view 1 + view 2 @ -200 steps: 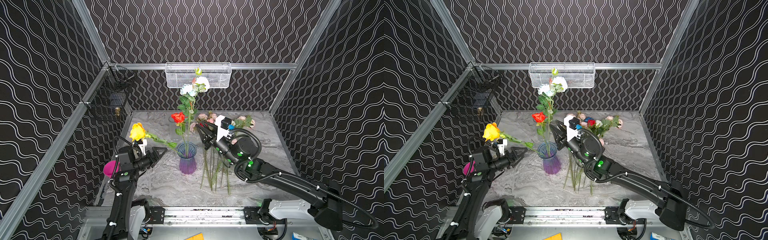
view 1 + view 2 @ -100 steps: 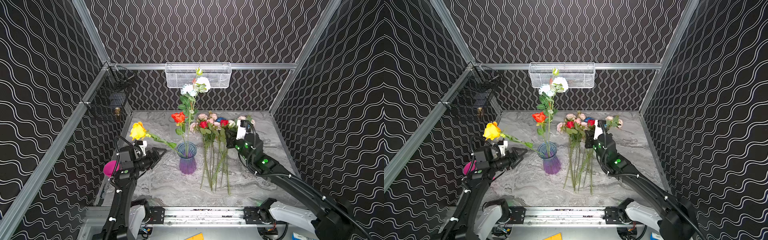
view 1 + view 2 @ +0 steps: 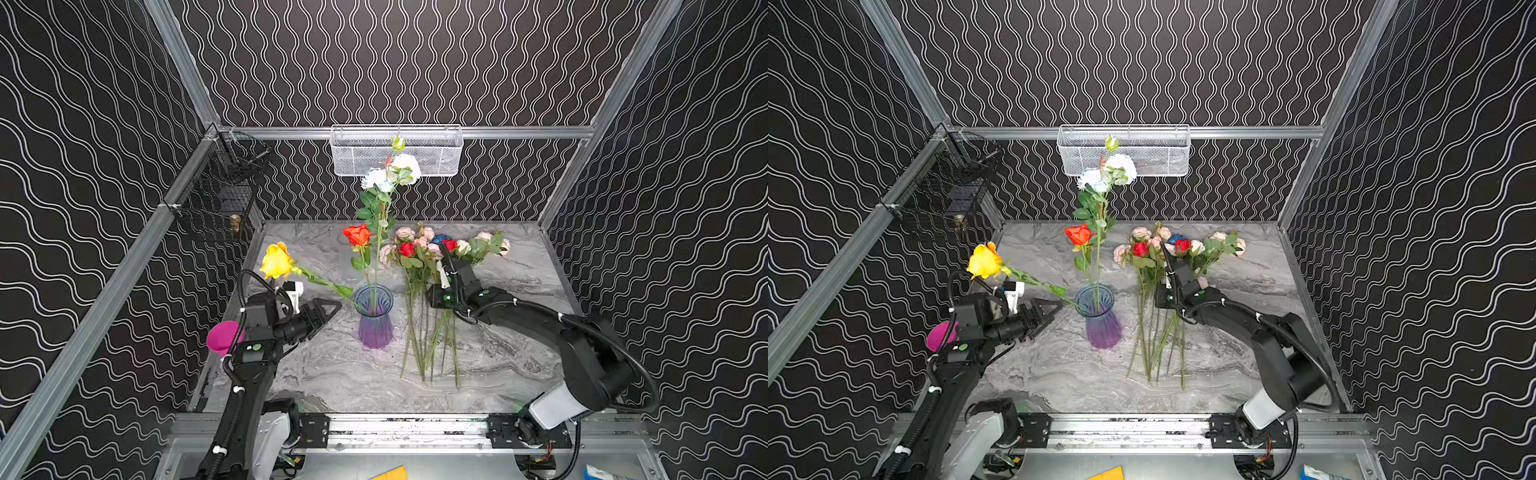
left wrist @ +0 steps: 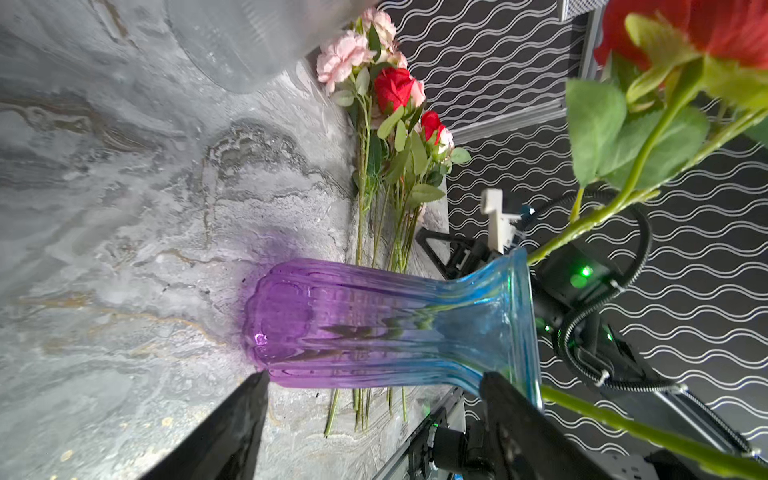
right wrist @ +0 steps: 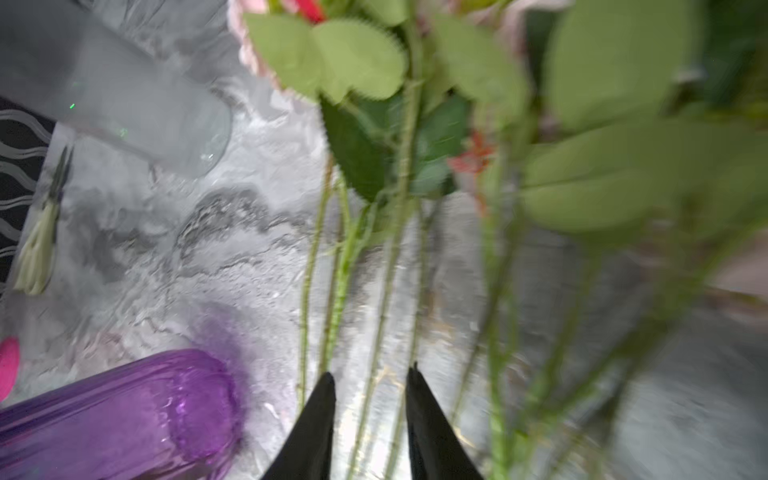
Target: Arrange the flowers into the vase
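The left gripper is hovering low over the marbled table, just to the left of the vase, with its jaws spread wide and holding nothing. In the left wrist view its two black fingers are framing the vase's ribbed purple-to-blue side; the tips are close to the glass, but it is not clear whether they are touching it. That vase is already holding three. A yellow rose is leaning far out to the left, its stem passing just above the left gripper without being gripped. A red-orange rose is standing nearly upright, and a tall white spray is rising above both. The loose flowers are lying flat in a bunch on the table just to the right of the vase, with heads toward the back wall and stem ends toward the front rail. The right gripper is pointing down over the middle of that bunch, where the leaves are giving way to bare stems. Its jaws are standing a little apart and clamping nothing, and two thin stems are running along the gap beneath them while the others are lying to either side.
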`<state>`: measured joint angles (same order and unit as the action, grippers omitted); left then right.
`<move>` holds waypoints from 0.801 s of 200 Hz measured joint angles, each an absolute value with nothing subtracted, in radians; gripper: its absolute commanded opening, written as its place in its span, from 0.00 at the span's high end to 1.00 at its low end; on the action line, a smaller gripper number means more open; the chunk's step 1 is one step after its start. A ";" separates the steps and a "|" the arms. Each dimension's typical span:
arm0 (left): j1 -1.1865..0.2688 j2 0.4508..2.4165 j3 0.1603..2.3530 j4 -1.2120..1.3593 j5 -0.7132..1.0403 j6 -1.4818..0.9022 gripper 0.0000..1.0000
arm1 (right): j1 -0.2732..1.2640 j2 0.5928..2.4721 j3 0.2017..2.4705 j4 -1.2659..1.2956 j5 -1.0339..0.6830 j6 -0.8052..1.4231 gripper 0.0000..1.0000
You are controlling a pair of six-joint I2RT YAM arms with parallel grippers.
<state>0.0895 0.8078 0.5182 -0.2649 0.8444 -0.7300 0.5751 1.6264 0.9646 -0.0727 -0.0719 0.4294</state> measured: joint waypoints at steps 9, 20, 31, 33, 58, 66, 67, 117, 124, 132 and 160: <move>0.084 0.812 0.522 -0.274 0.839 -0.729 0.16 | 0.588 1.656 0.990 -0.068 -0.089 0.429 0.67; 0.082 0.820 0.526 -0.279 0.837 -0.727 0.16 | 0.602 1.694 1.025 -0.056 -0.108 0.430 0.67; 0.081 0.826 0.529 -0.286 0.834 -0.727 0.16 | 0.613 1.737 1.063 -0.049 -0.123 0.430 0.67; 0.081 0.826 0.529 -0.286 0.834 -0.727 0.16 | 0.615 1.742 1.068 -0.047 -0.126 0.430 0.67; 0.080 0.828 0.529 -0.291 0.829 -0.727 0.16 | 0.624 1.814 1.114 -0.032 -0.147 0.442 0.70; 0.080 0.828 0.529 -0.292 0.830 -0.727 0.16 | 0.625 1.839 1.129 -0.027 -0.147 0.451 0.72; 0.080 0.828 0.529 -0.292 0.830 -0.727 0.16 | 0.625 1.841 1.130 -0.027 -0.148 0.452 0.72; 0.080 0.827 0.529 -0.293 0.824 -0.727 0.16 | 0.627 1.957 1.188 -0.017 -0.142 0.489 0.73; 0.080 0.828 0.529 -0.293 0.823 -0.727 0.16 | 0.627 1.968 1.195 -0.019 -0.139 0.490 0.72; 0.080 0.828 0.529 -0.293 0.823 -0.727 0.16 | 0.628 1.974 1.197 -0.021 -0.140 0.493 0.72; 0.080 0.829 0.529 -0.293 0.824 -0.727 0.16 | 0.629 1.972 1.185 -0.012 -0.139 0.496 0.83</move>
